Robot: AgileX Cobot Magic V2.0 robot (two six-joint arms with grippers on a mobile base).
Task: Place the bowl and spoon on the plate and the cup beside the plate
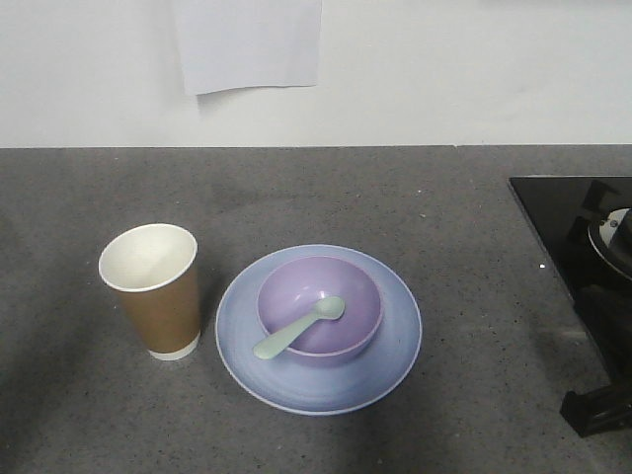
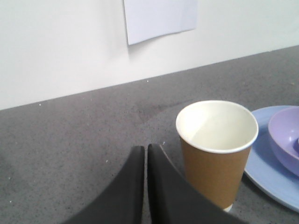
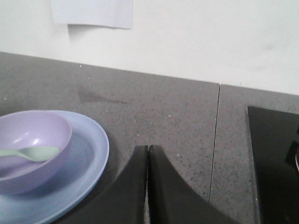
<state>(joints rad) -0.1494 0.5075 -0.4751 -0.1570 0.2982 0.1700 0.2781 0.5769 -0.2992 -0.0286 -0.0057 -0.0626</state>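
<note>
**Bowl and spoon on plate, cup beside it**

The grey speckled surface [image 1: 415, 197] is being seen below a white wall, on which a sheet of paper [image 1: 252, 44] is being displayed. A black cooktop [image 1: 578, 257] is being shown set into the surface at the right edge. The plate [image 1: 395, 346] is being shown lying flat near the middle. The bowl [image 1: 351, 286] is being carried upright on the plate. The cup [image 1: 158, 306] is being seen upright just beside the plate's left rim. The spoon [image 1: 296, 331] is being held in the bowl, its handle resting over the near rim. The left tool [image 2: 145, 154] is being kept closed and empty, near the cup. The right tool [image 3: 147, 154] is being kept closed and empty, right of the plate.
</note>
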